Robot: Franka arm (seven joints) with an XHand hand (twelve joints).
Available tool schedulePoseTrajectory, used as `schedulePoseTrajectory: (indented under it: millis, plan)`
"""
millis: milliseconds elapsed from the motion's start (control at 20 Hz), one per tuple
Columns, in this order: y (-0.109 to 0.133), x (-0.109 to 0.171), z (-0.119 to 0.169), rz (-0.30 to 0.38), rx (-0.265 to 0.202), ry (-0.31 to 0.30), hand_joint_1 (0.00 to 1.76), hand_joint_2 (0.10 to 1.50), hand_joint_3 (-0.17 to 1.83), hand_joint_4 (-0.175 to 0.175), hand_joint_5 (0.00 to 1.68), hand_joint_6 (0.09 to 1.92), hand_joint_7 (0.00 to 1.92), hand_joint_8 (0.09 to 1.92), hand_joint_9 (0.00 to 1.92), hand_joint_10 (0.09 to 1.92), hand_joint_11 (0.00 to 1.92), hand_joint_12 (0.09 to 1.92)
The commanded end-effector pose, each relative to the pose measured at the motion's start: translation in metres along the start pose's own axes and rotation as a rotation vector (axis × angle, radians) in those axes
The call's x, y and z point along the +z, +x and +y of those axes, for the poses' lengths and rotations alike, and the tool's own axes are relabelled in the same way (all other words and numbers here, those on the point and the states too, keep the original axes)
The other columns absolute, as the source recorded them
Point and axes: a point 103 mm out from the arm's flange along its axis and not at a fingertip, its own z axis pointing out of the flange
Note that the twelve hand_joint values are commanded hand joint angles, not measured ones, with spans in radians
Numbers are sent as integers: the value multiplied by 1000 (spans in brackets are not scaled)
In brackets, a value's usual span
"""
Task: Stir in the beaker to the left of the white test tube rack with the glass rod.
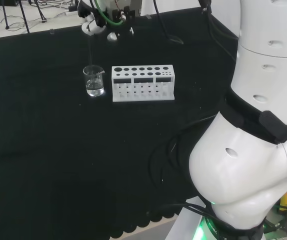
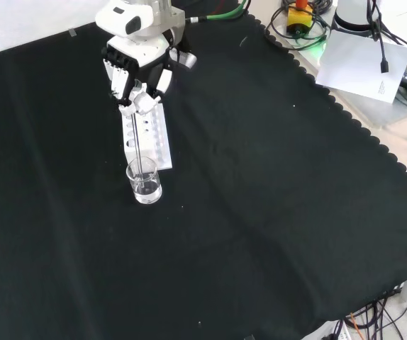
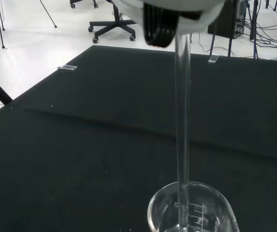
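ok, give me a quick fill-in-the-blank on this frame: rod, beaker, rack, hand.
1. The hand holds the glass rod with its lower end inside the ____.
2. In the head view, the beaker stands to the ____ of the white test tube rack.
3. The beaker holds a clear ____ near its bottom.
4. The rod hangs nearly ____ from the fingers.

Missing words: beaker; left; liquid; upright

Your arm [image 1: 248, 165] has bulky glossy white links, a black band with black cables, and a green base light. Your hand [image 2: 138, 67] is white with black finger segments.
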Motion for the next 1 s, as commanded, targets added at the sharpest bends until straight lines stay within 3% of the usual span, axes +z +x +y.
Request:
schedulePoseTrajectory:
  millis: [50, 750, 1000]
  plan:
    - [0, 2, 7, 3, 1, 2, 1305, 800, 522, -175, 1075, 668, 1170, 1098, 1714, 856, 1700, 762]
    - [-39, 9, -2, 7, 70, 17, 1305, 798, 526, -175, 1076, 669, 1171, 1097, 1715, 855, 1702, 764]
    - [-33, 10, -20, -4, 93, 42, 1305, 797, 528, -175, 1076, 669, 1172, 1097, 1716, 855, 1703, 766]
